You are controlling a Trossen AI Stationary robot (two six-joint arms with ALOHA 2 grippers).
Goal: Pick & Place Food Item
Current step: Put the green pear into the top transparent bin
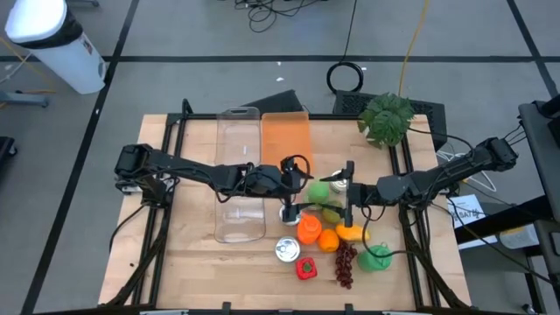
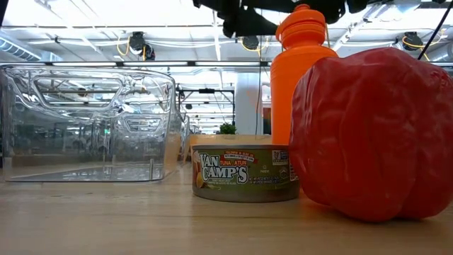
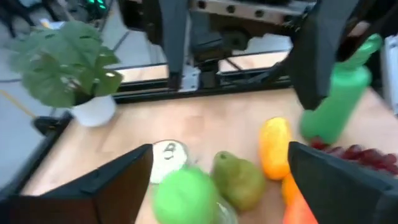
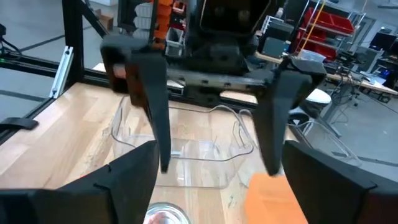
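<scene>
The left gripper (image 1: pixel 293 203), fingers apart and empty, faces the right gripper (image 1: pixel 348 194), also apart; the pear (image 3: pixel 239 180) lies just ahead, between them, nearest the right.

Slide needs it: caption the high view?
Both open grippers, left and right, face off above clustered food items beside a clear bin.

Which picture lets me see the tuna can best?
The low view: the tuna can stands close, side-on, its label readable, between the clear container and the red pepper. The high view shows only its shiny lid. The right wrist view catches a sliver of the lid; the left wrist view shows none.
</scene>
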